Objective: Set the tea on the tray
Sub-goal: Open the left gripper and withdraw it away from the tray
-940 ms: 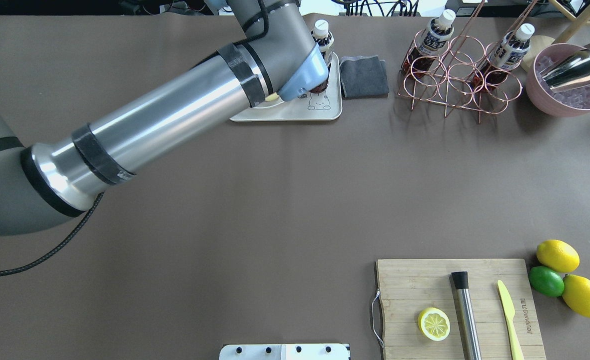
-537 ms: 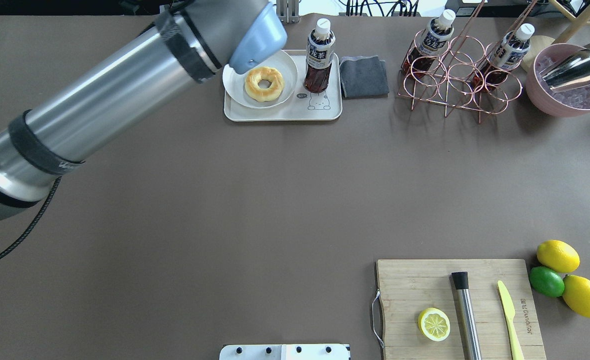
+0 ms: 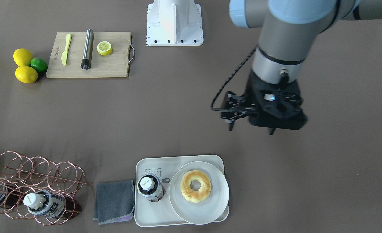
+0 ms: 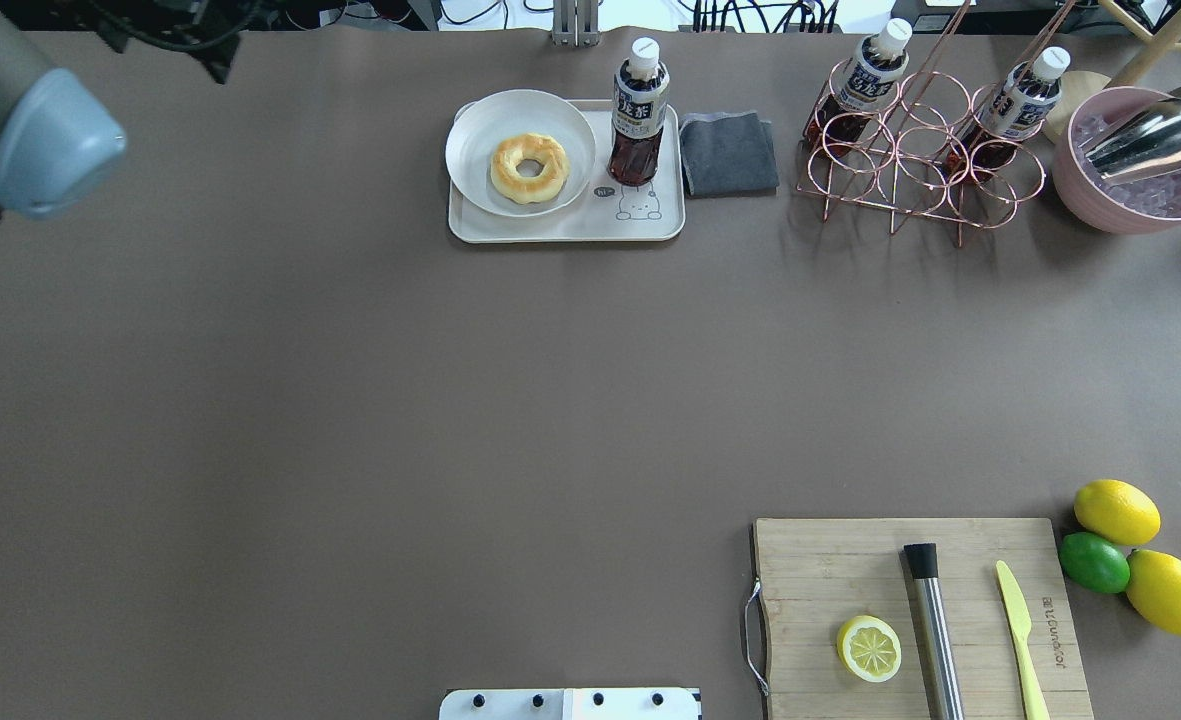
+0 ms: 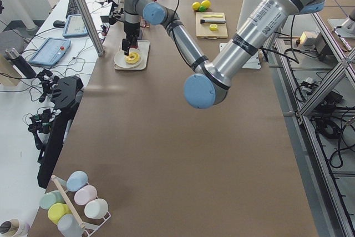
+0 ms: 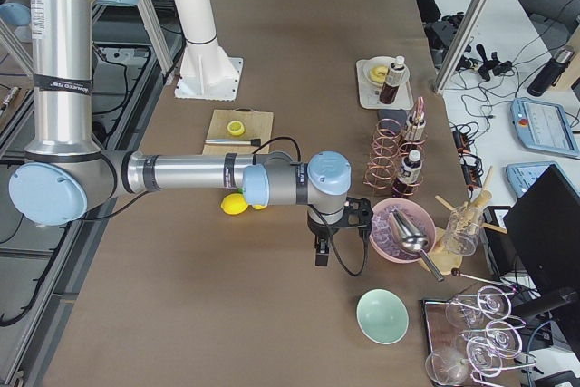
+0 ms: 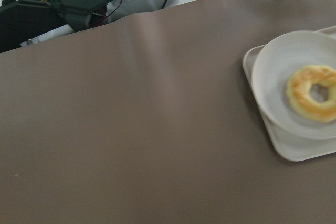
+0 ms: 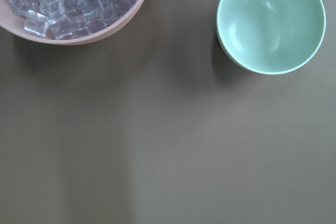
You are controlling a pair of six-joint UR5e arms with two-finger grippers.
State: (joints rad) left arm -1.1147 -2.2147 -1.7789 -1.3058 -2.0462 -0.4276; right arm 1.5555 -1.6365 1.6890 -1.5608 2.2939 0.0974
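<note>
The tea bottle (image 4: 638, 110) stands upright and free on the cream tray (image 4: 570, 228), beside the bear drawing. It also shows in the front view (image 3: 150, 188) on the tray (image 3: 152, 218). My left gripper (image 3: 251, 128) is open and empty. It hangs above bare table, to the tray's left in the overhead view and nearer my base. The left wrist view shows part of the tray, with the plate and doughnut. My right gripper (image 6: 320, 256) shows only in the right side view, near the ice bowl; I cannot tell whether it is open or closed.
Two identical bottles (image 4: 870, 70) (image 4: 1025, 95) lean in a copper rack (image 4: 910, 160). A doughnut (image 4: 528, 168) lies on a round plate on the tray. A grey cloth (image 4: 728, 152), pink ice bowl (image 4: 1130, 215), green bowl (image 8: 270, 22), cutting board (image 4: 830, 570) and lemons (image 4: 1115, 510) are about.
My left arm has pulled away from the tray toward the table's left, uncovering the plate and the bottle. The bottle stays standing on the tray.
</note>
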